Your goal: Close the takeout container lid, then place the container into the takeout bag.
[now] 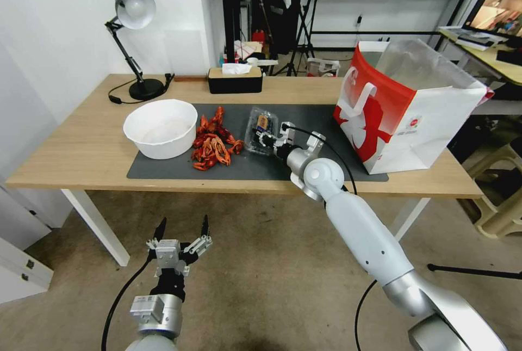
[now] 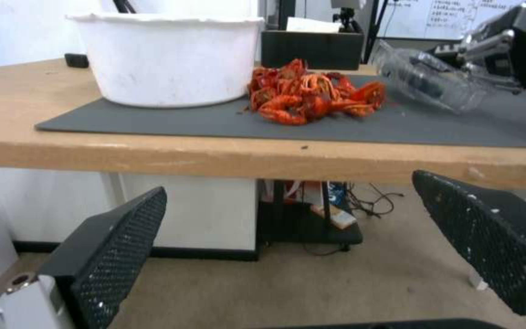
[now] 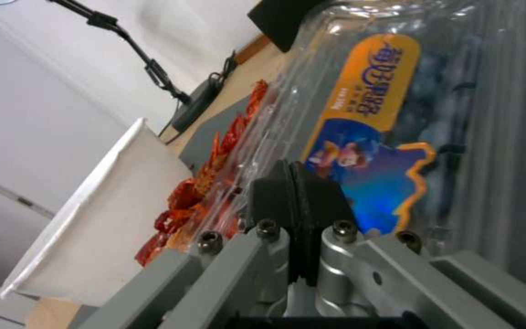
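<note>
Pads of the right gripper, black and rubbery on grey metal links, were pressed flat together at the near edge of the container, with no gap visible between them; whether thin plastic was pinched there cannot be told. The clear, ribbed takeout container lid bore an orange-and-blue oblong sticker, with dark berries behind it. The container lay on the dark grey mat, between a heap of glossy red crayfish and the takeout bag, which stood upright and open at the mat's right end, showing silvery lining. A round white bowl sat to the left of the crayfish. The left gripper hung below the wooden table edge, its mesh-textured black fingers spread wide.
</note>
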Motion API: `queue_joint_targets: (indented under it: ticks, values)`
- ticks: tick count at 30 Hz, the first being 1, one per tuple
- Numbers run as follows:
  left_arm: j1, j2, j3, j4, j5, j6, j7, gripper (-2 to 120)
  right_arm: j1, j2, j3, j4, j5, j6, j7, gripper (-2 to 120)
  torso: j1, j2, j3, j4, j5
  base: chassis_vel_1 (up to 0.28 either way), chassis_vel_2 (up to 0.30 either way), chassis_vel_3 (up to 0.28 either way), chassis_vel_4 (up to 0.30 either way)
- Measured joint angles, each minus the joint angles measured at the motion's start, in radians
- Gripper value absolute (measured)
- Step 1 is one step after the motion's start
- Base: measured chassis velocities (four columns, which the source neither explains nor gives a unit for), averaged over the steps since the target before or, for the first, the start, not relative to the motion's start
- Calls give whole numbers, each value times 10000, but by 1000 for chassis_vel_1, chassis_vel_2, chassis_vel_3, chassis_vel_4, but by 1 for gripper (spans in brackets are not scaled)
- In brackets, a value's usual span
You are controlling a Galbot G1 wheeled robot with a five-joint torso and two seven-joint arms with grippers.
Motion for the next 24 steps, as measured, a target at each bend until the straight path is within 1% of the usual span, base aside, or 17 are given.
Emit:
queue_joint_targets:
  ticks: [5, 7, 9, 11, 13, 15, 16, 19, 21, 24]
  values:
    - [-186, 193, -1, -157, -525, 197, 5, 100, 9, -129, -37, 38, 17, -88, 68, 0, 0, 1, 0, 0, 0, 0, 0, 0, 0]
    - [-376, 366, 35, -250, -964, 295, 45, 100, 15, -169, -58, 44, 11, -110, 74, 0, 0, 0, 0, 0, 0, 0, 0, 0, 0]
    - [-445, 419, 38, -263, -1064, 314, 60, 100, 19, -179, -68, 48, 5, -119, 74, 0, 0, 0, 0, 0, 0, 0, 0, 0, 0]
    - [-744, 653, 26, -302, -1489, 368, 137, 100, 74, -216, -113, 52, -49, -181, 84, 0, 0, 0, 0, 0, 0, 0, 0, 0, 0]
    - [-805, 706, 16, -313, -1580, 376, 151, 100, 86, -224, -123, 53, -66, -193, 86, 0, 0, 1, 0, 0, 0, 0, 0, 0, 0]
    - [-1133, 985, -18, -409, -2039, 456, 199, 100, 184, -315, -228, 53, -198, -251, 70, 0, 0, 0, 0, 0, 0, 0, 0, 0, 0]
    - [-1133, 985, -18, -409, -2039, 456, 199, 100, 184, -315, -228, 53, -198, -251, 70, 0, 0, 0, 0, 0, 0, 0, 0, 0, 0]
    - [-1584, 1388, 2, -511, -2619, 647, 194, 100, 413, -531, -537, 57, -310, -363, 84, 0, 1, 0, 1, 0, -1, 0, 0, 0, 0]
    - [-1631, 1427, 15, -515, -2683, 666, 190, 100, 453, -564, -587, 60, -313, -383, 93, 0, 2, 0, 0, 0, -2, 0, 0, 0, 0]
    - [-2030, 1698, 177, -517, -3095, 754, 171, 100, 651, -703, -840, 87, -307, -508, 160, 0, 3, 0, 0, 0, -1, 0, 0, 0, 0]
